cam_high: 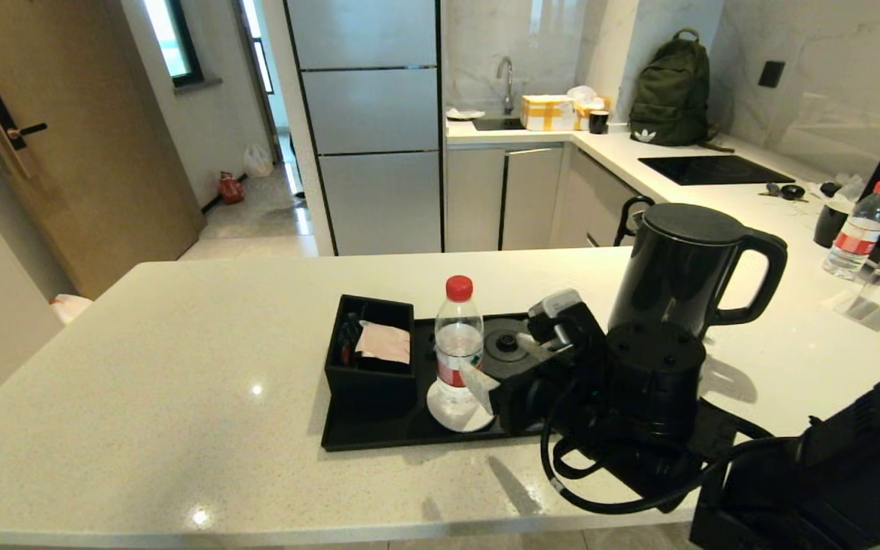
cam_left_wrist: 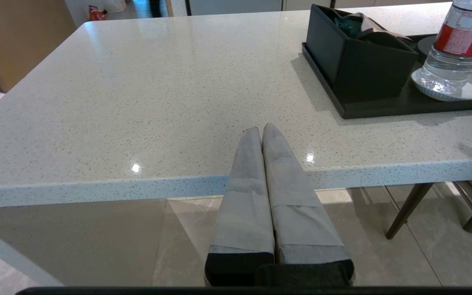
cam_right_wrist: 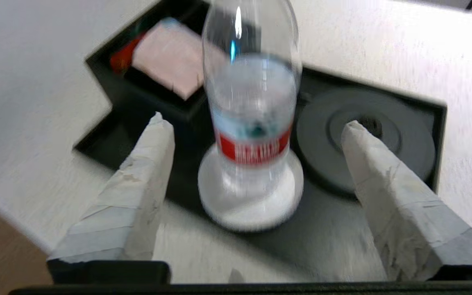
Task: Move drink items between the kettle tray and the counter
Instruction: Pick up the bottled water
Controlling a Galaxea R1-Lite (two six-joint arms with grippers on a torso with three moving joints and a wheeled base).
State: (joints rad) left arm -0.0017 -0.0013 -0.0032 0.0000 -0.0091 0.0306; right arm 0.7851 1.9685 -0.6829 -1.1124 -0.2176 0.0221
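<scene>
A clear water bottle (cam_high: 457,344) with a red cap stands on the white coaster (cam_high: 448,416) in the black kettle tray (cam_high: 379,439). On the tray are also the sachet box (cam_high: 370,359) and the round kettle base (cam_high: 503,344), which is bare. The black kettle (cam_high: 684,267) stands on the counter (cam_high: 180,382) to the tray's right. My right gripper (cam_high: 509,365) is open just right of the bottle; in the right wrist view its fingers (cam_right_wrist: 150,164) flank the bottle (cam_right_wrist: 252,102) without touching it. My left gripper (cam_left_wrist: 262,129) is shut and empty over the counter's front edge.
A second red-capped bottle (cam_high: 860,229) and small dark items stand far right on the counter. A green backpack (cam_high: 673,88) and boxes (cam_high: 548,112) sit on the back counter by the sink. Chair legs (cam_left_wrist: 408,209) show below the counter edge.
</scene>
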